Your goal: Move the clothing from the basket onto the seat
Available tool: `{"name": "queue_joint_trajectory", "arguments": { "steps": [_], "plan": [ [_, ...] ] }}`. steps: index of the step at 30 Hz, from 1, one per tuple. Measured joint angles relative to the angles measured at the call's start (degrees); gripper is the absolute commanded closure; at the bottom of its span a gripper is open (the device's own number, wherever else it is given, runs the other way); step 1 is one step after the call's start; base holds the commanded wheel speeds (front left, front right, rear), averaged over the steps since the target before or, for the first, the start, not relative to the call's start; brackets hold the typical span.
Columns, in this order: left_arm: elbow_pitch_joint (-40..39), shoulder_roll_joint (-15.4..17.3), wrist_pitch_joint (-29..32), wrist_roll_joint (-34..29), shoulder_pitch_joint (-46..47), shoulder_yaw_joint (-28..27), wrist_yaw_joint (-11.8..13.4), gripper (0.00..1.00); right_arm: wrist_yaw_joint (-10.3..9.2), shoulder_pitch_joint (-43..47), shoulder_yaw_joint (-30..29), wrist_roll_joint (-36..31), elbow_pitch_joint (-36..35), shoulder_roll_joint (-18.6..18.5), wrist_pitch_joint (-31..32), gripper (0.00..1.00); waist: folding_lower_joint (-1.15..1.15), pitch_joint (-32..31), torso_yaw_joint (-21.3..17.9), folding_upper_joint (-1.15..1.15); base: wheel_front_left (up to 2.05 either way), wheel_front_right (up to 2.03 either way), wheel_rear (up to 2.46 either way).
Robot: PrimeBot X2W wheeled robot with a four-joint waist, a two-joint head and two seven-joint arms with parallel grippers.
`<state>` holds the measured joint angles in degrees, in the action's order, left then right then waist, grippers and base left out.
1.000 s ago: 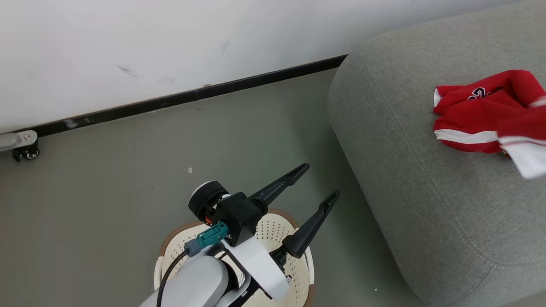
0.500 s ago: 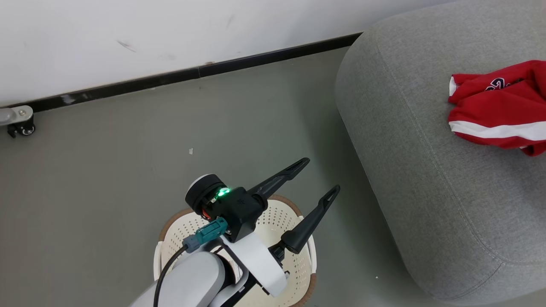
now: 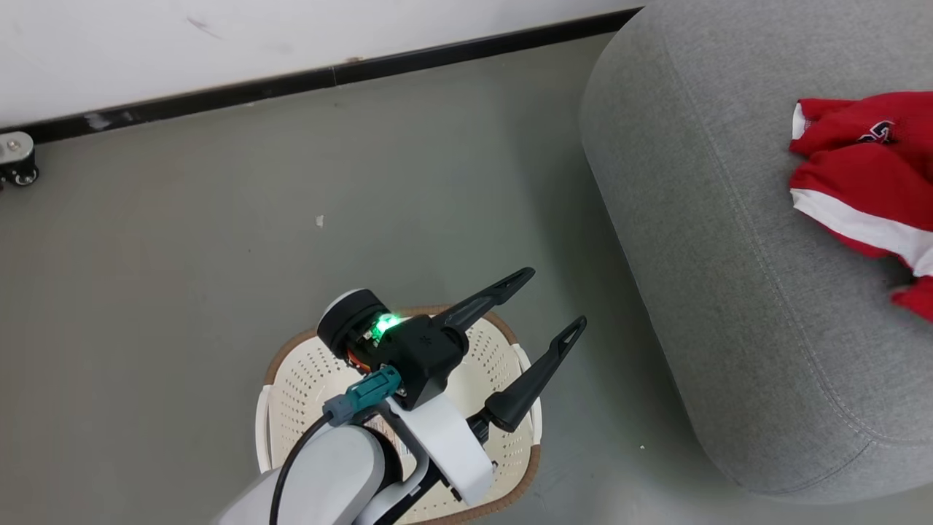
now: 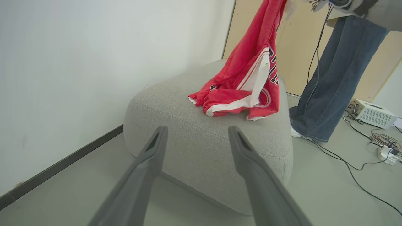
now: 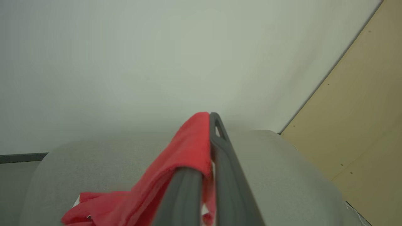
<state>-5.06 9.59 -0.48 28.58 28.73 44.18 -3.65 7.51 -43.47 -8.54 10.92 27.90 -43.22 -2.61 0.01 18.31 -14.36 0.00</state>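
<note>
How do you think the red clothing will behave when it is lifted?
Probably floppy: the clothing hangs in folds and pools on the seat. Likely light, since a pinch of the right gripper alone seems to carry it.

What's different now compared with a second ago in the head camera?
The head camera moved, so seat and basket shifted in view together. A green light came on at the left wrist. The left gripper stayed open over the basket; the clothing stayed on the seat, the right gripper shut on it.

A person's leg [image 4: 329, 88] stands by cables [image 4: 383, 139] and, seemingly, a white box [image 4: 373, 113].
</note>
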Motion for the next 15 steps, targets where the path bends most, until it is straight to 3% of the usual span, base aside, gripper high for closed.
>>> {"name": "queue_joint_trajectory", "arguments": {
  "steps": [8,15],
  "plan": [
    [-1.5,0.5,1.1,-0.6,1.5,-0.1,0.5,0.0,0.0,2.5,1.3,-3.0,4.7,7.6,-1.0,1.0,0.0,2.9,0.5,0.0,0.0,0.0,0.0],
    [-2.4,1.2,2.0,-1.0,2.4,-0.1,0.5,0.0,0.0,3.4,0.0,-4.2,11.2,8.8,-1.6,1.0,0.0,5.2,1.1,0.0,0.0,0.0,0.0]
  ]
}}
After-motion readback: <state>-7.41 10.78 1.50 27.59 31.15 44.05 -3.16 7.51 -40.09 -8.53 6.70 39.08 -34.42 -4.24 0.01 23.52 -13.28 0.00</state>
